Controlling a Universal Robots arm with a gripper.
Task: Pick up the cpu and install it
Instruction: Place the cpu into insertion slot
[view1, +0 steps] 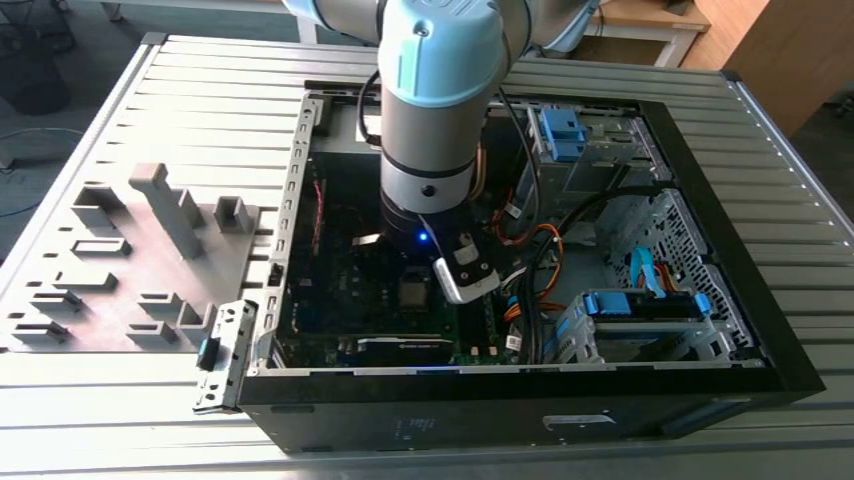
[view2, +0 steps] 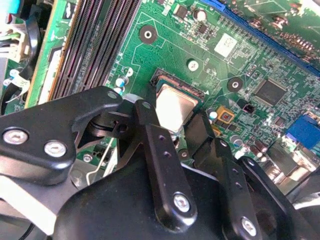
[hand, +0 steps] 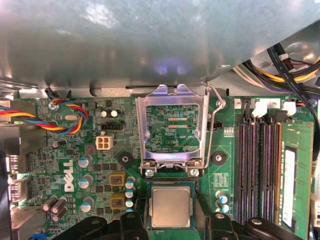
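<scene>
The cpu (hand: 171, 206) is a small square chip with a pale silvery top, lying flat in the dark socket on the green motherboard (hand: 60, 150). In the second wrist view the cpu (view2: 173, 106) sits between two black fingers (view2: 146, 116). My gripper (hand: 171, 222) reaches down over it, one finger against each side edge, and looks shut on the chip. The silver socket frame (hand: 172, 127) is flipped open just beyond the cpu, its wire lever (hand: 216, 131) raised. In the exterior view the arm (view1: 434, 120) stands inside the open computer case (view1: 747, 350), over the cpu (view1: 415, 292).
Memory slots (hand: 255, 170) and a green memory stick (hand: 290, 175) run beside the socket. Coloured cables (hand: 30, 117) and capacitors (hand: 85, 162) crowd the other side. Drive cages (view1: 641, 320) and cable bundles (view1: 534, 250) fill the case's right in the exterior view. A grey parts fixture (view1: 134, 260) lies outside it.
</scene>
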